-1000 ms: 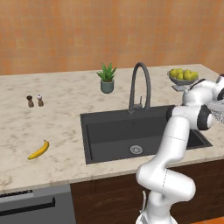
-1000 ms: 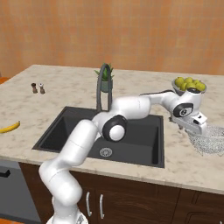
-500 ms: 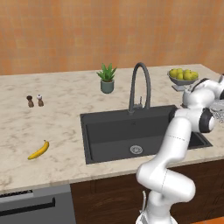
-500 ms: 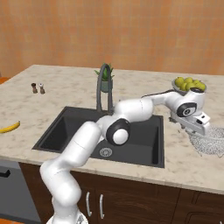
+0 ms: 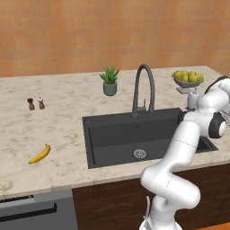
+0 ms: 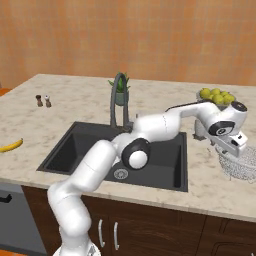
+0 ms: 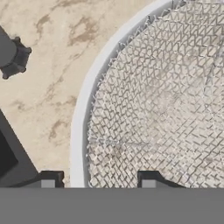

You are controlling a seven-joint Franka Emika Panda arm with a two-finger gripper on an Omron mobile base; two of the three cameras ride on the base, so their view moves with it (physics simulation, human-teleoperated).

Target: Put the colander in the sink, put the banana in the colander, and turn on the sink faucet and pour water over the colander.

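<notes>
Gripper (image 7: 98,180): down at the colander (image 6: 239,162) on the worktop (image 5: 63,117) right of the sink (image 5: 134,134), near the worktop's front right corner. In the hand view one dark tip stands outside the pale rim and the other inside, over the mesh, so the jaws straddle the rim wall; whether they already pinch it cannot be told. Judged purpose: a rim hold is the practical way to lift a wide mesh bowl that the fingers cannot span.

Colander: round silver-grey mesh bowl, upright on the worktop, not yet in the sink. Its near edge sits just beside the sink's right edge, a short carry away.

Banana (image 5: 39,154): single yellow fruit, lying flat on the worktop left of the sink, near the front edge, well apart from the arm. Judged as waiting for the second step.

Sink: black basin with a round metal drain (image 5: 139,153), ready to receive the colander.

Sink faucet (image 5: 143,90): dark gooseneck behind the basin at the back edge, spout arched over it; no water visible.

Fruit bowl (image 6: 216,97): footed, holding yellow-green fruit, at the back right of the worktop behind the colander.

Potted plant (image 5: 109,80): behind the sink.

Two shakers (image 5: 35,103): far left of the worktop.
</notes>
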